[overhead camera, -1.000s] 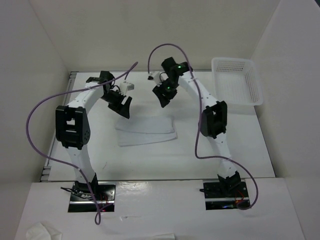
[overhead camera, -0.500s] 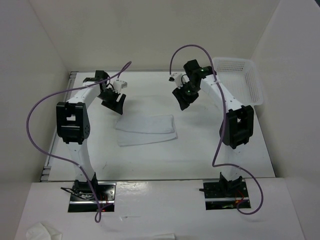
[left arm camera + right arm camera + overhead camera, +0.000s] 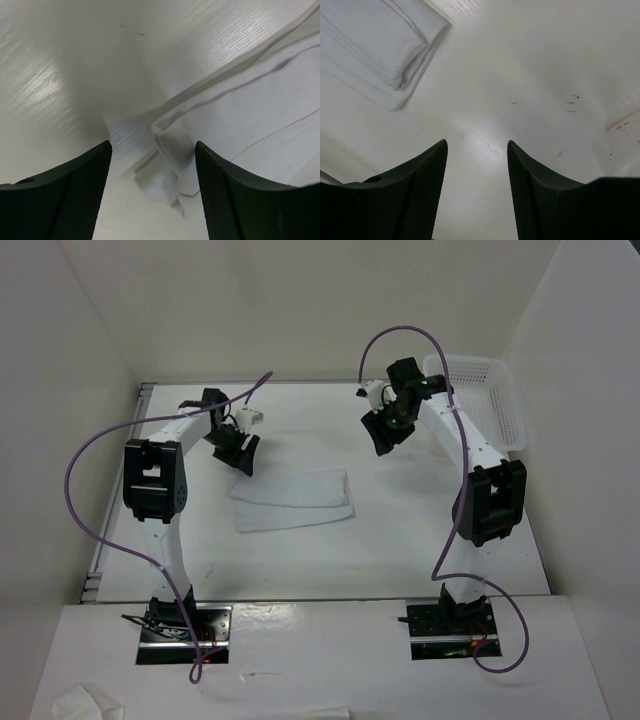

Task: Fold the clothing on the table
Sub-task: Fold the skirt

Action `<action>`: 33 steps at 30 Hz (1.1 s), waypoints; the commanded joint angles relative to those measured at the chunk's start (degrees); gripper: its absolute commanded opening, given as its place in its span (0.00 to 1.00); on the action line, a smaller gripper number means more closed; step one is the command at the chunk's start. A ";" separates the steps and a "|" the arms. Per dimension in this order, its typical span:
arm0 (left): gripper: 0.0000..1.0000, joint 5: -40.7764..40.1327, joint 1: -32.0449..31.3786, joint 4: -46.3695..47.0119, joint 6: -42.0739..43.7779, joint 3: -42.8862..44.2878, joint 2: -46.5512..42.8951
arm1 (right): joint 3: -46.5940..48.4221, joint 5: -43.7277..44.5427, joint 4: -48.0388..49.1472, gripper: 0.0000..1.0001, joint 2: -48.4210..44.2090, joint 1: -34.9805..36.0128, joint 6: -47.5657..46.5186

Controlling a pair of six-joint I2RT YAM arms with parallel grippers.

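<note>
Folded clothing [image 3: 292, 499] flat on the table [image 3: 400, 550], both pincers apart and gripping nothing.
Nearest, clothing as a layered white rectangle, just near-right of the left gripper [image 3: 240, 453], one rumpled corner below its spread jaws; well to the near-left of the right gripper [image 3: 385, 437], spread over bare tabletop. Farthest, white mesh basket [image 3: 480, 405] just right of that pincer.

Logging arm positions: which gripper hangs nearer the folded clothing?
The left gripper, above the left corner of the clothing; the right gripper hangs off beside the basket.
</note>
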 commanded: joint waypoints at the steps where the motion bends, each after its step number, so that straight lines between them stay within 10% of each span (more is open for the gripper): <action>1: 0.74 2.48 0.17 0.13 -0.32 -0.65 0.48 | -0.72 0.56 2.48 0.57 -2.50 0.23 1.10; 10: 0.60 5.55 -0.89 -0.49 0.82 -0.65 0.48 | -0.72 0.56 2.48 0.57 -2.50 0.23 1.10; 22: 0.03 6.17 -1.41 -1.54 2.49 -0.13 -0.04 | -0.72 0.04 3.01 0.57 -2.50 -0.30 1.10; 33: 0.01 7.84 -1.41 -7.08 9.52 -3.46 -10.15 | -0.72 -0.49 3.01 0.57 -2.50 -0.30 1.10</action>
